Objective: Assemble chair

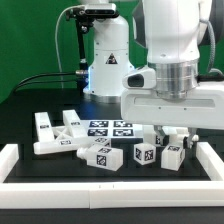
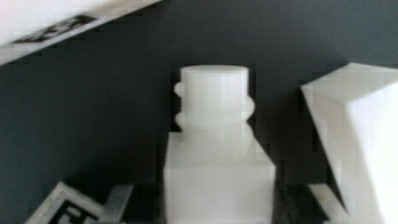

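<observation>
step: we read this as a pick-up, with the gripper low over the loose chair parts on the exterior view's right
gripper: partway open, fingers either side of a white round-ended peg; we can't tell if they bite it
panels: unjoined, well apart from the peg
next: we'd need a square grip, then a lift clear of the neighbouring block

White tagged chair pieces lie scattered, separate, unjoined.
</observation>
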